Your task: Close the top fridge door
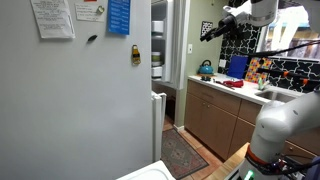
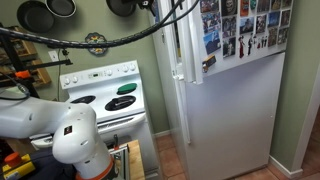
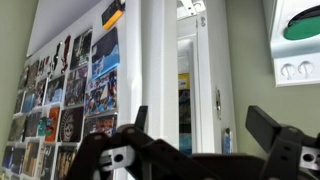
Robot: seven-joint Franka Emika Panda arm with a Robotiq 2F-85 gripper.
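In an exterior view, the top fridge door [image 1: 159, 45], a narrow white slab, is seen edge-on and standing open beside the tall white fridge [image 1: 70, 110], whose broad face is hung with papers. Racks are glimpsed behind the slab, but their contents are too small to be made out. The black gripper [image 1: 213, 31] is held high above the pale-topped counter [image 1: 225, 88] with brown cabinet fronts, well apart from the door. Its fingers are too small and dark there to be judged. The pale, rounded robot base [image 1: 250, 169] is cut off by the frame's edge. In an exterior view, the door [image 2: 186, 40] is seen at the front of the fridge's photo-covered side [image 2: 245, 110] and is partly crossed by black cables [image 2: 110, 40]. The gripper is partly seen here at the top edge, and a white stove [image 2: 105, 95] stands near the fridge. In the wrist view, the door [image 3: 207, 80] is shown as a thin white strip beside a dim gap in which items are blurred. The gripper [image 3: 198, 118] is shown with its fingers [image 3: 140, 125] spread apart and nothing between them, and their lower parts are cut off by the frame.
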